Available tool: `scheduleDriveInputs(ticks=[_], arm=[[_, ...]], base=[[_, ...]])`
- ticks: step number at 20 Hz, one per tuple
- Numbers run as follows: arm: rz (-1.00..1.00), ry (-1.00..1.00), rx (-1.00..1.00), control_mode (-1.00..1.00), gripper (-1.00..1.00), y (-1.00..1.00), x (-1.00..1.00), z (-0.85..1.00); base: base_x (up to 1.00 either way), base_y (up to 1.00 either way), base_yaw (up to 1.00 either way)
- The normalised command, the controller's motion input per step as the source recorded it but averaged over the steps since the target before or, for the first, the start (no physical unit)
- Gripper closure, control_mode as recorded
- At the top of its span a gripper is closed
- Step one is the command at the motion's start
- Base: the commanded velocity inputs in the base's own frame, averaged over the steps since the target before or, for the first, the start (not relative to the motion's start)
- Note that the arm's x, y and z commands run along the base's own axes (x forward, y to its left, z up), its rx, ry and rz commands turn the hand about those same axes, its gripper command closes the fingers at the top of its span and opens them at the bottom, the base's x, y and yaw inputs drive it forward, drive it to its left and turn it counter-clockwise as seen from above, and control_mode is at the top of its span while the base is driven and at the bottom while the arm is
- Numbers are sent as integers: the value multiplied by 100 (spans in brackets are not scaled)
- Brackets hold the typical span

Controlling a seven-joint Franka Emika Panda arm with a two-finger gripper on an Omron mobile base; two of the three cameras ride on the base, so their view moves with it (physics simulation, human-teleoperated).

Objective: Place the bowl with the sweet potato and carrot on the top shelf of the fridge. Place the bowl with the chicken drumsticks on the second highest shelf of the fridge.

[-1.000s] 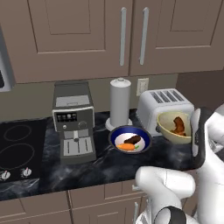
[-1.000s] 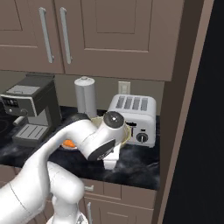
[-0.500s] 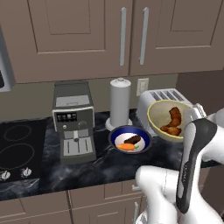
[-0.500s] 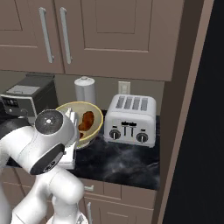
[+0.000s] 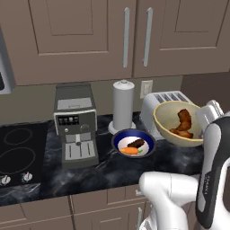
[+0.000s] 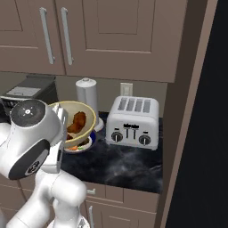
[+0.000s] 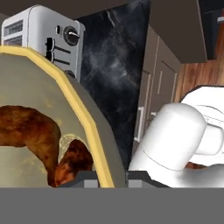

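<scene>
My gripper (image 5: 203, 117) is shut on the right rim of the yellow bowl (image 5: 165, 117), which hangs tilted above the counter in front of the toaster. Chicken drumsticks (image 5: 182, 124) lie inside the bowl. In the hand view the gripper (image 7: 109, 177) pinches the bowl's yellow rim (image 7: 83, 109), with a drumstick (image 7: 26, 127) just beyond it. In the right base view, the yellow bowl (image 6: 87, 116) sits behind my arm. The blue bowl (image 5: 133, 141) with the carrot (image 5: 130, 151) and sweet potato (image 5: 135, 143) rests on the counter left of the held bowl. The fridge is at the right edge of the right base view.
A white toaster (image 6: 133, 122) stands at the back right and a paper towel roll (image 5: 123, 105) behind the blue bowl. Left of them are a coffee machine (image 5: 75, 126) and a stovetop (image 5: 18, 152). A tall brown panel (image 6: 185, 107) bounds the black marble counter (image 6: 129, 167) on the right.
The yellow bowl has come up off the counter in the gripper and tipped toward the base cameras. My arm has swung with it. The blue bowl has not moved.
</scene>
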Motion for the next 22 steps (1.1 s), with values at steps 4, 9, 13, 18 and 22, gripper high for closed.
scheduleDriveInputs(ticks=[4, 9, 13, 18, 22], arm=[[0, 0, 0, 100, 100, 0, -17, 0], [0, 0, 0, 100, 100, 0, 0, 0], [0, 0, 0, 100, 100, 0, 0, 0], [0, 0, 0, 100, 100, 0, 0, 0], [0, 0, 0, 100, 100, 0, 0, 0]], base=[[-44, 0, -1], [-100, -13, -25], [-100, -27, -40], [-88, -44, -52], [-17, -98, -44]])
